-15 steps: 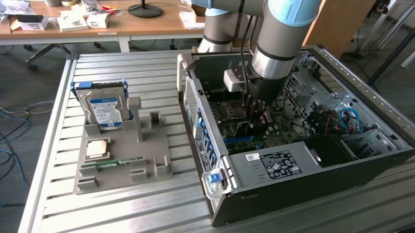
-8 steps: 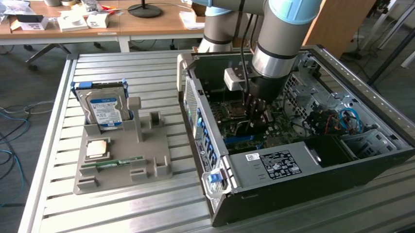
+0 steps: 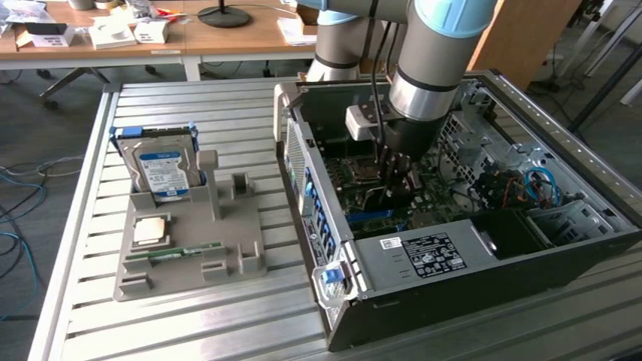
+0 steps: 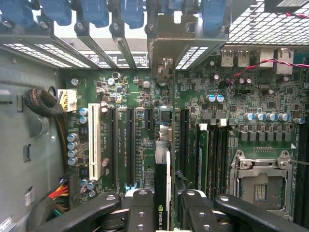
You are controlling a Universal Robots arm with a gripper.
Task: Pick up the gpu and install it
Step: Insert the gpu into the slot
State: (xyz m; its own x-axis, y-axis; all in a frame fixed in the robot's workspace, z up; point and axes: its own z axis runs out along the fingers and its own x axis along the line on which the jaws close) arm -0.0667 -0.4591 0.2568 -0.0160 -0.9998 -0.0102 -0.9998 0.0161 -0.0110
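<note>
In the wrist view the gpu (image 4: 162,183) is seen edge-on, a thin dark card with a green logo near my fingers. My gripper (image 4: 162,212) is open around it, one black finger (image 4: 140,210) on each side. The card's pale metal bracket (image 4: 166,46) reaches the case's rear slot openings. The card is over the green motherboard (image 4: 130,96), in line with the long black slots (image 4: 129,145); I cannot tell whether it touches one. In the exterior view the gripper (image 3: 395,180) is down inside the open computer case (image 3: 452,248).
A white slot (image 4: 94,140) and a CPU socket (image 4: 260,183) flank the card. Blue slot latches (image 4: 96,12) line the case rear. On the slatted table a grey holder (image 3: 191,241) carries a hard drive (image 3: 161,169), a chip (image 3: 150,229) and a RAM stick (image 3: 186,252).
</note>
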